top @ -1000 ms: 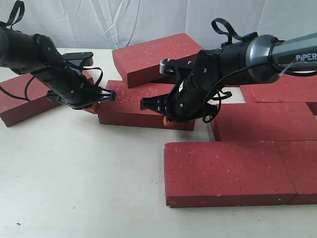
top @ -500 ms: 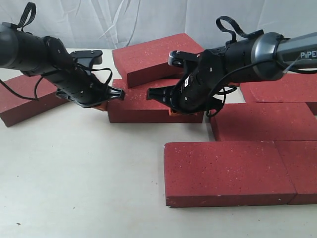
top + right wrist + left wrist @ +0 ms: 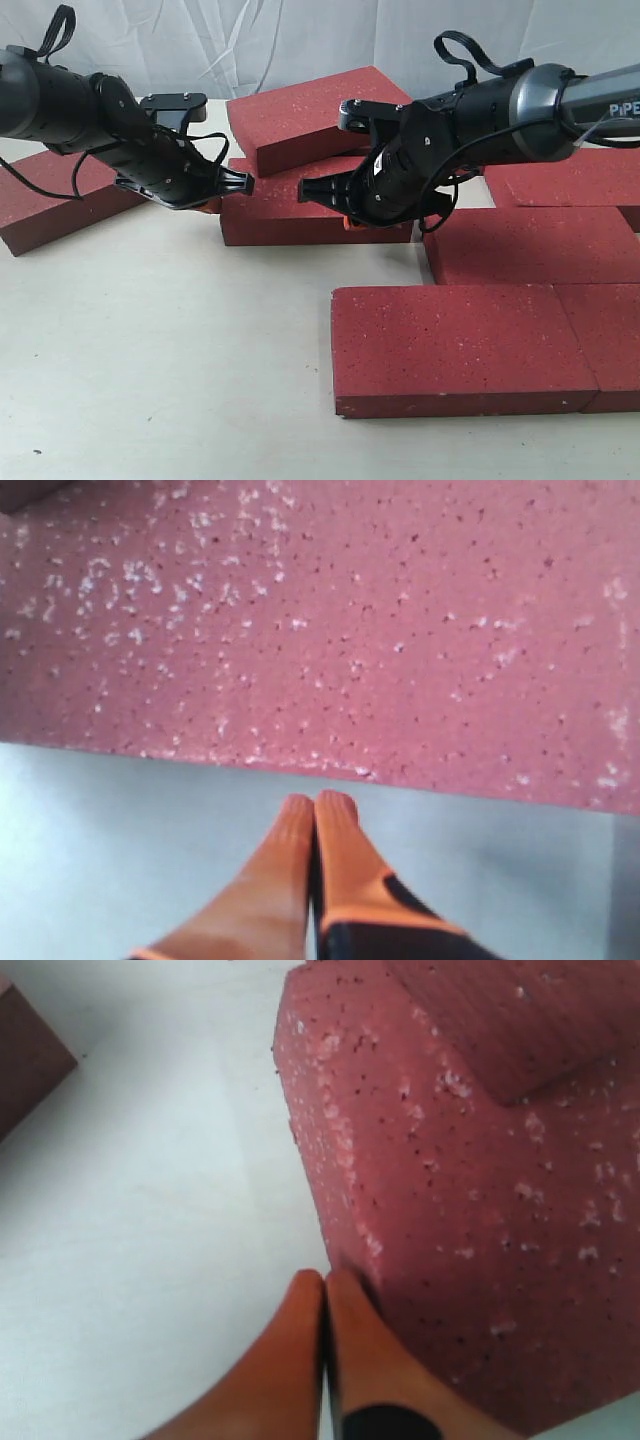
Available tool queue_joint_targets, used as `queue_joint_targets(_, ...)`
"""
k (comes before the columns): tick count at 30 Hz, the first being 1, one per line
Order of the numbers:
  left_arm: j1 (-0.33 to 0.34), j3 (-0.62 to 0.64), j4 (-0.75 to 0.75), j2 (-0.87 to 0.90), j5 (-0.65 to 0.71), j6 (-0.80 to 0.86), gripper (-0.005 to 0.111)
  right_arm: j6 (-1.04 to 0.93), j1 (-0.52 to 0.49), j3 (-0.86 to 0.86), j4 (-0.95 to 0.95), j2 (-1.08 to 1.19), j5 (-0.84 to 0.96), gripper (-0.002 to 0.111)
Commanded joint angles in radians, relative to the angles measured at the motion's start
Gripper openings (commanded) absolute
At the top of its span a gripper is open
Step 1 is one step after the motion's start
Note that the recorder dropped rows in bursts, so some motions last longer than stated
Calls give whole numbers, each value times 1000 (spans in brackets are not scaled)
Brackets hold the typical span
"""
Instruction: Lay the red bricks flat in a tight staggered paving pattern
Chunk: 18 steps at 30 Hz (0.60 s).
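Note:
A red brick (image 3: 290, 205) lies flat mid-table, and a second brick (image 3: 300, 115) leans tilted across its far edge. My left gripper (image 3: 214, 204) is shut and empty, its orange fingertips (image 3: 345, 1290) pressed against the left end of that flat brick (image 3: 480, 1210). My right gripper (image 3: 347, 222) is also shut and empty. Its tips (image 3: 335, 810) are held above the table at the long front edge of the same brick (image 3: 350, 610). Several more bricks lie flat on the right, among them a front one (image 3: 460, 345) and one behind it (image 3: 530, 245).
One lone brick (image 3: 50, 200) sits at the far left behind my left arm. Another brick (image 3: 570, 175) lies at the back right, and one more (image 3: 610, 340) at the front right. White table surface (image 3: 150, 350) fills the front left. A pale curtain hangs behind.
The flat middle brick has slid to the right and slightly back. My left gripper followed its left end. My right gripper moved back along its front edge. Both stayed shut.

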Motion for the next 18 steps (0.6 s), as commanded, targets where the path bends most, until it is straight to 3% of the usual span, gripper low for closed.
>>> queue_joint_targets(1, -4, -4, 7, 0, -30, 1, 0, -62, -4, 3, 3, -42, 57, -1)
queue_joint_targets(18, -2, -126, -11, 74, 16, -3, 0, -62, -6, 3, -6, 45, -72, -1)
